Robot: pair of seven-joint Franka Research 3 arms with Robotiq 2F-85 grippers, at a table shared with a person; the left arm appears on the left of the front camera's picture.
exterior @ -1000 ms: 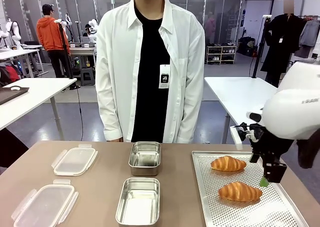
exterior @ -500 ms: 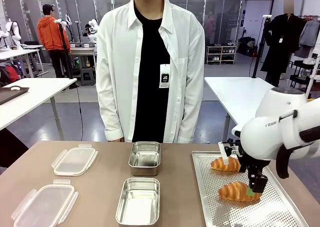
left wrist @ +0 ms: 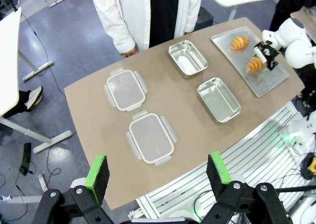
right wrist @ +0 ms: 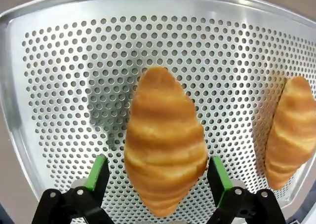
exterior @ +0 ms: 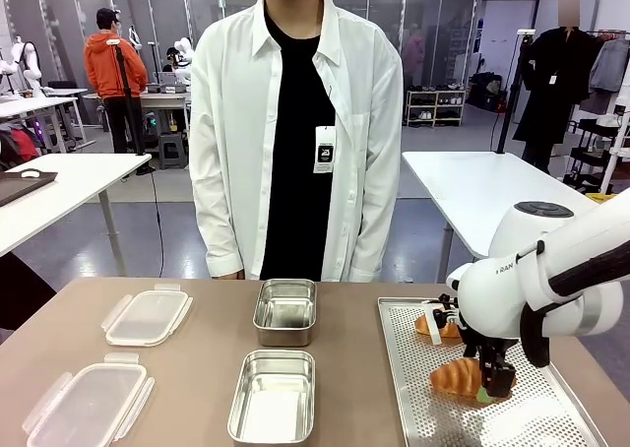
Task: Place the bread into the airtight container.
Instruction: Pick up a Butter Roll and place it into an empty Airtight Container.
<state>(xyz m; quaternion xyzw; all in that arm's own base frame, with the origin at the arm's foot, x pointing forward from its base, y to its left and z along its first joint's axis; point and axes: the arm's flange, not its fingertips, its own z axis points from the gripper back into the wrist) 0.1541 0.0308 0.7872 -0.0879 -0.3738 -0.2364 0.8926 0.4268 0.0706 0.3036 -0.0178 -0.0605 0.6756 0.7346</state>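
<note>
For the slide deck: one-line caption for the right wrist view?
Open right gripper straddles the near croissant on the perforated tray, second croissant alongside.

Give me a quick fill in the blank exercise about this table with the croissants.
The right gripper straddles the nearer golden-brown croissant with its jaws ____.
It and the farther croissant lie on a perforated metal ____.
____ clear plastic lids lie beside two rectangular steel containers.
Missing: open; tray; two.

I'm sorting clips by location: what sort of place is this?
Probably a robotics lab or workshop, not a kitchen: white work tables on an open grey floor, storage shelves behind, and a person wearing a badge.
</note>
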